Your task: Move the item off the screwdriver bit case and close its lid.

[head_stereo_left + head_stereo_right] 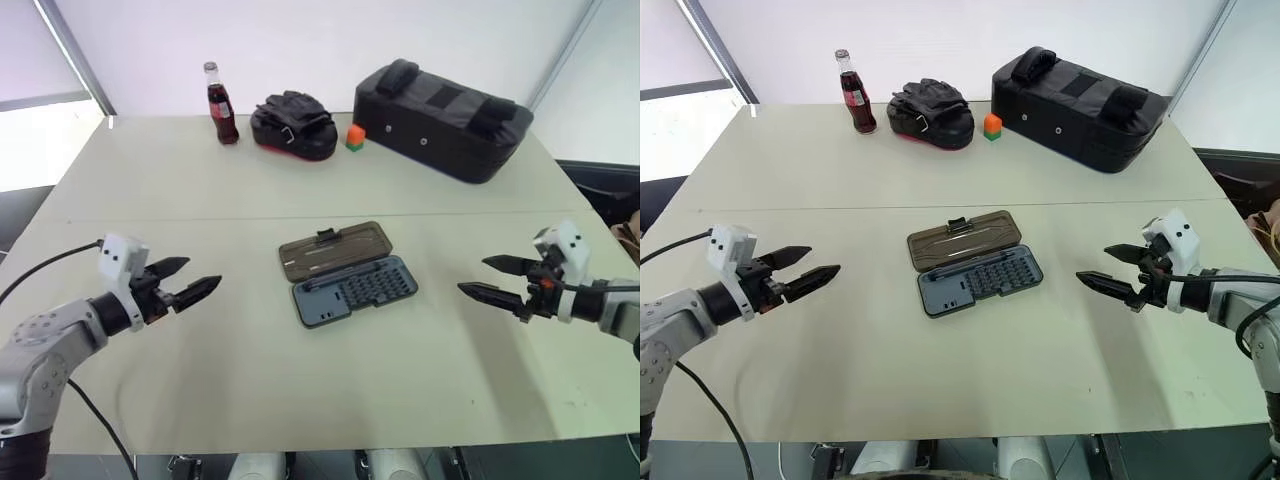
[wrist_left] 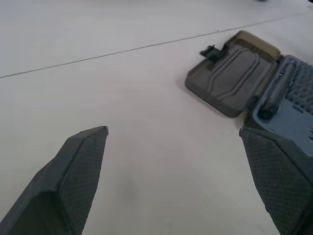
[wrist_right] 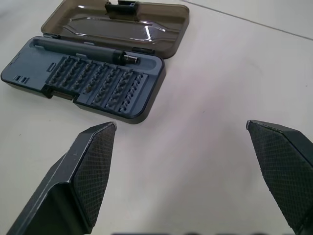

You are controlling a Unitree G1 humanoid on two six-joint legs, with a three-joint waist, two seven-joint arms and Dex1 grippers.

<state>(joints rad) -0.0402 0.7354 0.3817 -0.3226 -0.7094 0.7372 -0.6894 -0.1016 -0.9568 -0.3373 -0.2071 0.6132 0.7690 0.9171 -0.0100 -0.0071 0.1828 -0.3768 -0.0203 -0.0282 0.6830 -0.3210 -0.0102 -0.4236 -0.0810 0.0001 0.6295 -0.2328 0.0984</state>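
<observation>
Flat rectangular dark slate-grey plastic screwdriver bit case (image 1: 355, 291) sits centre frame in the head views, on the pale beige table (image 1: 200, 190). It lies fully open: thin translucent smoky-brown lid (image 1: 333, 250) is folded back flat on the table just above the tray, black latch tab (image 1: 325, 236) on its far long edge.

Nothing visibly rests on the tray or lid; the tray holds rows of small bits and a dark driver handle (image 3: 85, 49) in its slot. So the move-off step looks done or moot, and closing is what's left.

Left gripper (image 1: 190, 283), lower left of frame, jaws wide apart, holding nothing, well clear of the case. Right gripper (image 1: 497, 279), lower right, same: spread wide, empty, well apart from the case.

Handling, my read:
- Case is light hard plastic on a smooth table, so it will likely skid if pushed sideways. Pin the tray with one gripper.
- Lid is thin and stiff but probably brittle at the hinge; don't pinch or twist it.
- Best contact: get under the lid's latch-tab edge, swing it over the hinge, then press down near the tab until it snaps.
- Avoid snagging the bits.

Upper frame: cola bottle (image 1: 220, 104), black gloves (image 1: 292, 124), small orange-and-green block (image 1: 355, 137), large black padded bag (image 1: 442, 118). All well away.
</observation>
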